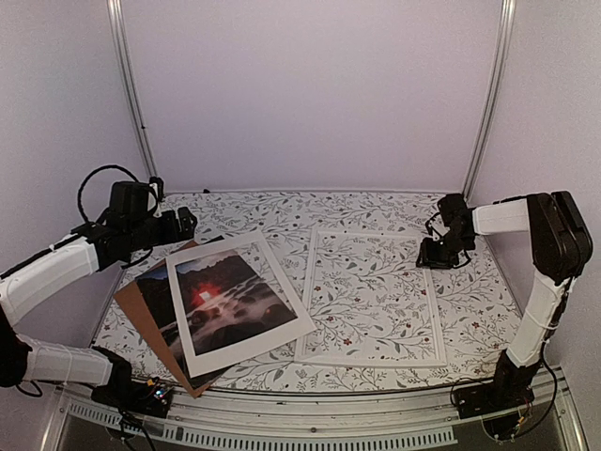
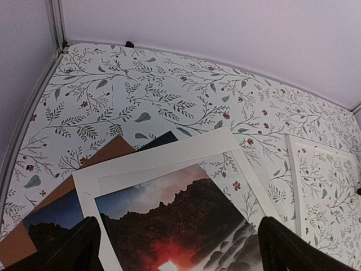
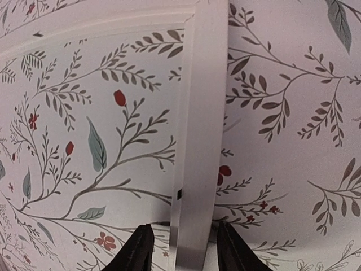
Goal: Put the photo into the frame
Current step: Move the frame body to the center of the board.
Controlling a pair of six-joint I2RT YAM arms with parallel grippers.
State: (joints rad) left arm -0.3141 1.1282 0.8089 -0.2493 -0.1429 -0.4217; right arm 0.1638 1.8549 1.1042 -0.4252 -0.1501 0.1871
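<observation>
The photo (image 1: 225, 299), a dark landscape with a red glow, lies at the left under a flat white mat (image 1: 282, 282), with its left part sticking out past the mat. It also shows in the left wrist view (image 2: 186, 226). My left gripper (image 1: 185, 224) hovers above the back corner of this stack, open wide and empty (image 2: 179, 226). The white frame (image 1: 310, 282) with its clear pane lies flat at centre right. My right gripper (image 1: 437, 254) is low at the frame's right rail (image 3: 197, 141). It is open (image 3: 184, 226), with a finger on each side of the rail and small gaps showing.
A brown backing board (image 1: 136, 303) lies under the photo and mat and pokes out at the left; it also shows in the left wrist view (image 2: 107, 155). The floral tablecloth (image 1: 282, 211) covers the table. Metal posts and white walls enclose the back and sides.
</observation>
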